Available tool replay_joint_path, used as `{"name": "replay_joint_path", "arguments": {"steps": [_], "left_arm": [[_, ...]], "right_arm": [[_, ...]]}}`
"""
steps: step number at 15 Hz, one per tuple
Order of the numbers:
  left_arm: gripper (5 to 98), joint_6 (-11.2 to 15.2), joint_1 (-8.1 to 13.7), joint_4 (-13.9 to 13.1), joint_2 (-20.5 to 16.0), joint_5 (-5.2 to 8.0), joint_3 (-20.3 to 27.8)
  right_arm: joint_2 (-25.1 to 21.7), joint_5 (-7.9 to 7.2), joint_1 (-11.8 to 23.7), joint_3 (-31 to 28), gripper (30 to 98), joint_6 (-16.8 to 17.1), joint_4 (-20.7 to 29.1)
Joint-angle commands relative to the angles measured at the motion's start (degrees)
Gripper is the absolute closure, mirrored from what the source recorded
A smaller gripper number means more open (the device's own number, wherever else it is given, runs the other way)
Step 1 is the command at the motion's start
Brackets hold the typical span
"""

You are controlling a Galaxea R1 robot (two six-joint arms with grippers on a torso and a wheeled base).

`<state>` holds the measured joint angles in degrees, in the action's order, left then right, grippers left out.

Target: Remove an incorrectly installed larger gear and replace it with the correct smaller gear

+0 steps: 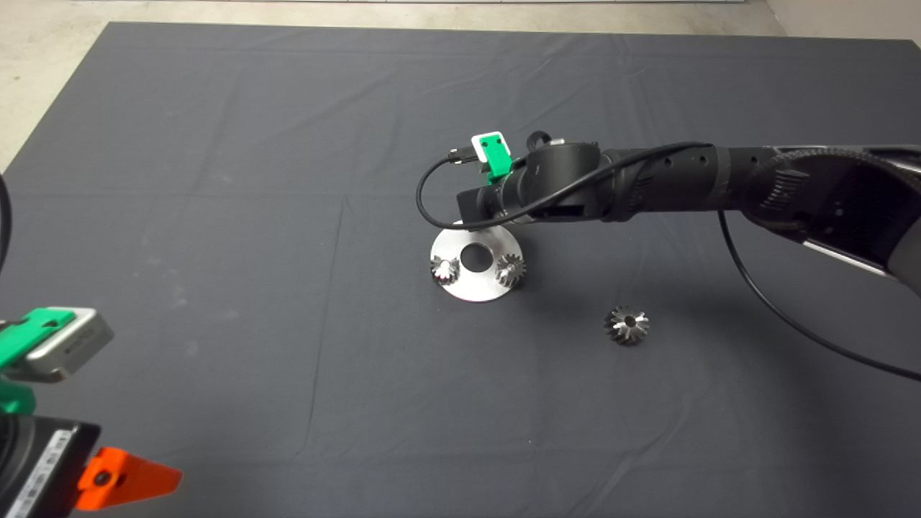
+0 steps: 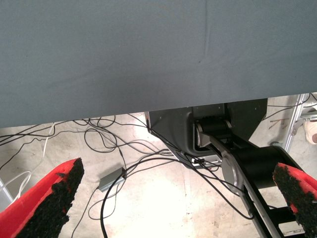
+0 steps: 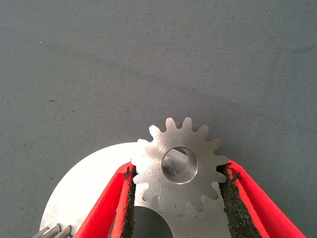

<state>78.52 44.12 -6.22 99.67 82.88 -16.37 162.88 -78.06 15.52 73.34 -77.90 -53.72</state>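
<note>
**Silver gear between red fingers, grip at the tooth tips**

Silver metal fills the right wrist view: the larger gear (image 3: 180,166), flat-faced with blunt teeth and a round centre hole, sits on the far edge of a round base plate (image 3: 89,183). The right gripper (image 3: 176,198) has its black pads on both sides of this gear, touching the tooth tips, so it looks clamped on it. From above, the right arm hides this gear at the 12 o'clock edge of the plate (image 1: 468,288).

Two small bright gears (image 1: 445,270) stand on the plate at 9 and 3 o'clock of its big hole. The smaller gear (image 1: 626,324), silver with coarse teeth, lies alone on the mat (image 1: 216,180), at about 4 o'clock from the plate.

I think the risk is slipping: the pads are rough foam, but the teeth give only small hard contact points, so the gear may tilt or drop. The light plate could also rise together with it.

The left gripper (image 2: 173,198) waits at the lower left, fingers wide apart.
</note>
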Motion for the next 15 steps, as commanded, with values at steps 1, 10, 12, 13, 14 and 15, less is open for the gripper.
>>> {"name": "replay_joint_path", "arguments": {"steps": [1,10,12,13,14,15], "left_arm": [[5.4,-0.2,0.1,-0.6,0.0,0.17,0.7],[5.4,-0.2,-0.5,-0.6,0.0,0.17,0.7],[5.4,-0.2,-0.5,-0.6,0.0,0.17,0.7],[5.4,-0.2,-0.5,-0.6,0.0,0.17,0.7],[5.4,-0.2,-0.5,-0.6,0.0,0.17,0.7],[5.4,-0.2,-0.6,-0.6,0.0,0.17,0.7]], "right_arm": [[0.4,0.10,0.9,-0.9,88.2,0.1,1.4],[0.4,0.27,0.9,-1.9,88.2,0.1,1.8],[0.4,0.27,0.9,-1.9,88.2,0.1,2.2],[0.4,0.27,0.9,-1.9,88.2,0.1,2.2],[0.4,0.27,0.9,-1.9,88.2,0.1,2.3],[0.4,0.27,0.9,-1.9,88.2,0.1,2.3]]}}
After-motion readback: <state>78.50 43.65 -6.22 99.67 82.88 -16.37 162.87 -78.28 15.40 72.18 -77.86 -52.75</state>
